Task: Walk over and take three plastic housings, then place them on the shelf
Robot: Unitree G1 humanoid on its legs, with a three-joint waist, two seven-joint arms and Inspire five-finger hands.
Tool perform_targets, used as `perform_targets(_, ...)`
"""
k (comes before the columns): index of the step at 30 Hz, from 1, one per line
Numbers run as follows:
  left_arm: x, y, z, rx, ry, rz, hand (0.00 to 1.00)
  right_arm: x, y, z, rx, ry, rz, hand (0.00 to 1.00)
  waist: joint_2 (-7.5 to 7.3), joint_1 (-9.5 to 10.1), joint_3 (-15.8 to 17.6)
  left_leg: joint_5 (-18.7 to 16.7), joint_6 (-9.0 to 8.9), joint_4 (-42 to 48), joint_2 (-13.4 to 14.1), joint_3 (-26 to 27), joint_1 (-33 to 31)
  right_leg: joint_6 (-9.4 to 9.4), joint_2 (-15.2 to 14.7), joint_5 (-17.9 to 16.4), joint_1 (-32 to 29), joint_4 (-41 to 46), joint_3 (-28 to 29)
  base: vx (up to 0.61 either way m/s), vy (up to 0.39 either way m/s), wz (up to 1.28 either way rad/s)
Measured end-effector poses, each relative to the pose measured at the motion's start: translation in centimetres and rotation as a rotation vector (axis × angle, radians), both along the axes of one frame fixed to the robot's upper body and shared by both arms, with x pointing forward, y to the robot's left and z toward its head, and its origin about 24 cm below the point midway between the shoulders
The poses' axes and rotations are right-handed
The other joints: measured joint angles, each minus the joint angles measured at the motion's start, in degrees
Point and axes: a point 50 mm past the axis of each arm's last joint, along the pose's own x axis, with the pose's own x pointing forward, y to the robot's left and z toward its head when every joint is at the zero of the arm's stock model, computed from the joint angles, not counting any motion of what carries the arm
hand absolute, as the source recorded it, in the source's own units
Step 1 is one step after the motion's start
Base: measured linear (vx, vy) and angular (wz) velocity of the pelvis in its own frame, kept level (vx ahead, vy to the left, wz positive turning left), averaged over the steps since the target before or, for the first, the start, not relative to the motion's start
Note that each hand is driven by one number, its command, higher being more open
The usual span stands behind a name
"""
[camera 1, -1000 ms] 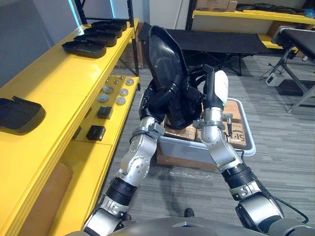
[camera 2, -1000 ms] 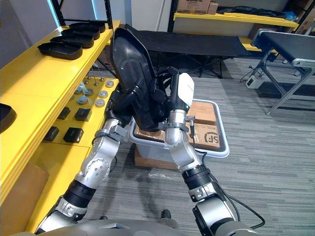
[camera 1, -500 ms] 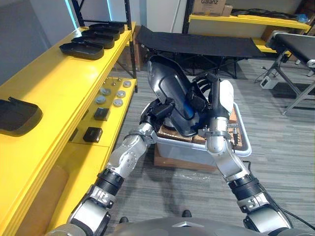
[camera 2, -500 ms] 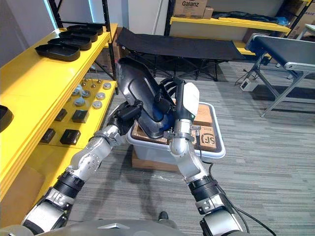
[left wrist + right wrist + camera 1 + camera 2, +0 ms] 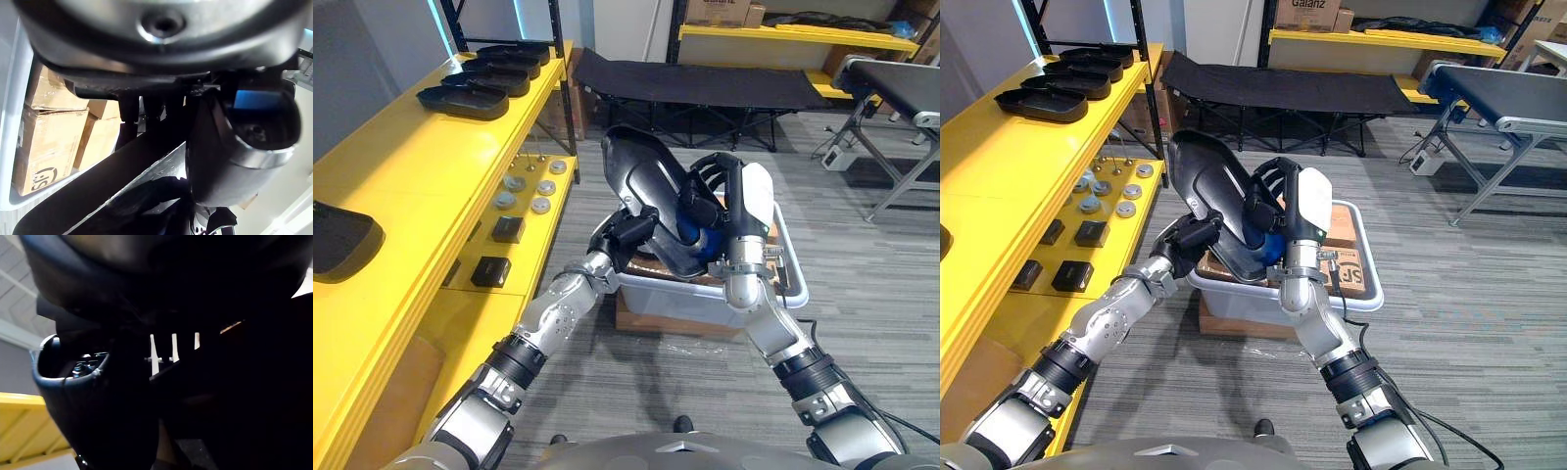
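Note:
A large black plastic housing (image 5: 641, 176) is held tilted between my two hands, over a grey bin (image 5: 675, 299). My left hand (image 5: 628, 233) grips its lower edge with curled fingers. My right hand (image 5: 710, 196), its back in a white cover, is curled round its right side. In the left wrist view the housing (image 5: 122, 196) runs under the fingers, with the bin's cardboard boxes (image 5: 49, 127) beyond. Several more black housings (image 5: 475, 93) lie in a row at the far end of the yellow shelf (image 5: 401, 176), and one (image 5: 337, 240) lies at its near left.
The bin holds cardboard boxes (image 5: 1347, 269) and rests on a flat box on the grey floor. A lower yellow shelf carries small black blocks (image 5: 491, 270) and metal discs (image 5: 524, 191). A black cot (image 5: 705, 83) stands behind, a conveyor (image 5: 896, 83) at the right.
The housing stood upright and close to my head; my left hand has since come down, and it now sits lower and tilted over the bin. The camera has shifted too.

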Motion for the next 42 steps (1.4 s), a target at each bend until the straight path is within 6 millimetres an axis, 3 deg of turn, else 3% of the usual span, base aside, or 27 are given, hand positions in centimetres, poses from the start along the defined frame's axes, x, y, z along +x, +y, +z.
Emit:
perform_targets(4, -1.3, -1.8, -0.6, -0.140, 0.095, -0.125, 1.00, 0.1, -0.6, 0.2, -0.014, -0.007, -0.013, 0.00, 0.00, 0.11, 0.06, -0.03, 0.01, 0.04, -0.01, -0.19, -0.17, -0.02, -0.01, -0.02, 0.01, 0.00, -0.14, 0.00, 0.003, 0.01)
perform_targets(5, -1.8, -2.6, -0.8, -0.169, 0.107, -0.180, 0.00, 0.1, -0.8, 0.3, -0.009, -0.012, -0.021, 0.00, 0.00, 0.03, 0.06, -0.04, 0.01, 0.04, -0.01, -0.19, -0.15, -0.03, -0.01, -0.03, 0.02, 0.00, -0.13, 0.00, 0.000, 0.00)
perform_targets(12, -1.9, -2.7, -1.0, -0.173, 0.109, -0.152, 0.00, 0.1, -0.5, 0.5, 0.005, -0.025, -0.019, 0.00, 0.11, -0.34, 0.22, -0.08, -0.01, 0.02, 0.03, -0.04, 0.02, -0.17, 0.03, -0.13, 0.03, 0.00, -0.04, 0.00, 0.002, -0.01)
perform_targets(17, -1.4, -2.5, -1.2, -0.191, 0.107, -0.064, 0.00, -0.1, 1.1, 1.0, 0.065, -0.055, 0.005, 0.00, 0.06, -0.06, 0.25, -0.13, 0.00, 0.02, 0.03, -0.12, 0.02, -0.17, 0.01, -0.13, 0.09, 0.00, -0.14, 0.00, 0.000, 0.00)
perform_targets(27, -1.3, -2.5, -1.0, -0.239, 0.090, 0.004, 0.00, 0.3, 1.7, 1.7, 0.069, -0.073, 0.021, 0.00, -0.78, 0.38, 0.74, -0.13, 0.00, -0.01, 0.03, -0.51, 0.22, -0.18, 0.00, -0.22, 0.57, 0.00, -0.64, 0.00, 0.002, 0.01)
perform_targets(28, -1.4, -2.5, -1.0, -0.250, 0.090, 0.016, 0.00, 0.4, 1.7, 1.7, 0.069, -0.074, 0.022, 1.00, -1.03, 0.39, 0.89, -0.13, 0.00, -0.01, 0.03, -0.54, 0.24, -0.18, 0.00, -0.23, 0.59, 0.00, -0.69, 0.00, 0.000, 0.00)
perform_targets(38, -1.9, -3.6, -1.1, -0.325, 0.090, 0.177, 0.00, -0.7, 4.1, 3.4, 0.242, -0.201, 0.117, 1.00, -1.86, 1.17, 1.03, -0.12, -0.01, -0.05, 0.04, -0.42, 0.38, -0.45, 0.05, -0.43, 0.58, 0.02, -0.86, 0.00, 0.000, 0.00)
perform_targets(41, -1.7, -3.0, 0.1, -0.309, 0.012, 0.203, 0.00, -1.1, 3.7, 2.2, 0.275, -0.145, 0.098, 1.00, -1.86, 1.61, 1.03, -0.12, -0.02, -0.07, 0.05, -0.41, 0.38, -0.54, 0.06, -0.49, 0.58, 0.03, -0.92, 0.00, 0.000, 0.00)
perform_targets(42, -2.0, -2.5, 1.2, -0.267, -0.070, 0.223, 0.00, -1.7, 3.2, 1.0, 0.328, -0.083, 0.080, 1.00, -1.83, 1.62, 1.03, -0.15, -0.05, -0.11, 0.05, -0.40, 0.38, -0.71, 0.06, -0.60, 0.55, 0.03, -0.95, 0.00, 0.000, 0.00)
